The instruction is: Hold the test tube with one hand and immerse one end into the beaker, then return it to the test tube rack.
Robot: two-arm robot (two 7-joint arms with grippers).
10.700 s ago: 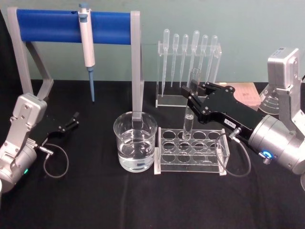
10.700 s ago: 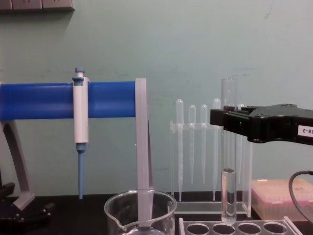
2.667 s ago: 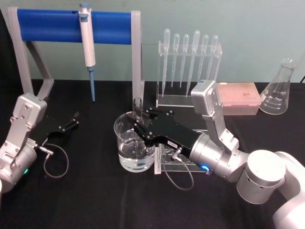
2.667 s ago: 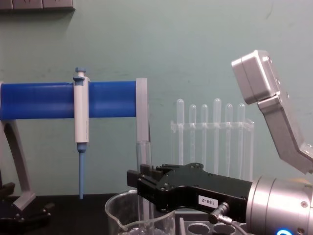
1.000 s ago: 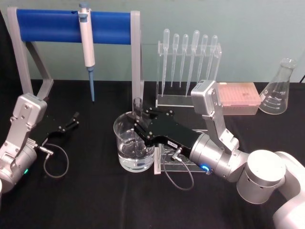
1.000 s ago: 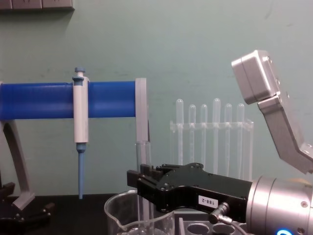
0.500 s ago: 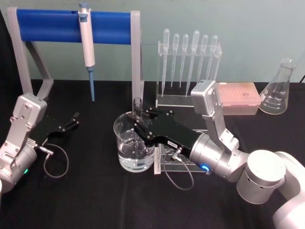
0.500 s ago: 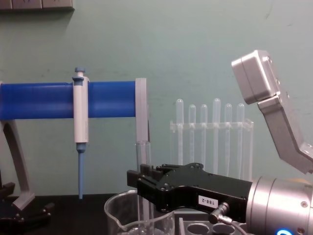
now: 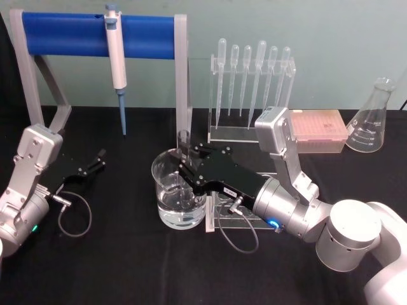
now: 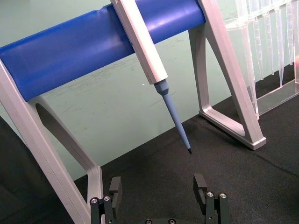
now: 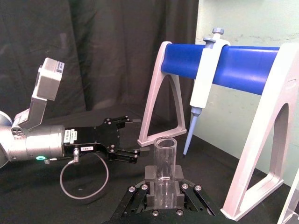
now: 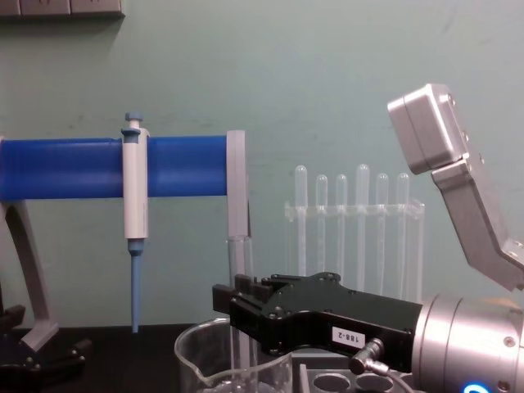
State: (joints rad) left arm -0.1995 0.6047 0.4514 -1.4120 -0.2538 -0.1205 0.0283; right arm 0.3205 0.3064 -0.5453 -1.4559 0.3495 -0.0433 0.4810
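Head view shows the right gripper (image 9: 186, 164) reaching over the glass beaker (image 9: 161, 204), with its black fingers closed tight on the test tube (image 9: 183, 141). The tube stands upright inside the beaker, its lower end dipped in the clear liquid and its open rim above the fingers. The test tube rack (image 9: 210, 221) stands just beside the beaker. The left gripper (image 9: 97, 160) rests low over the black table (image 9: 127, 267) at the left, fingers apart, holding nothing.
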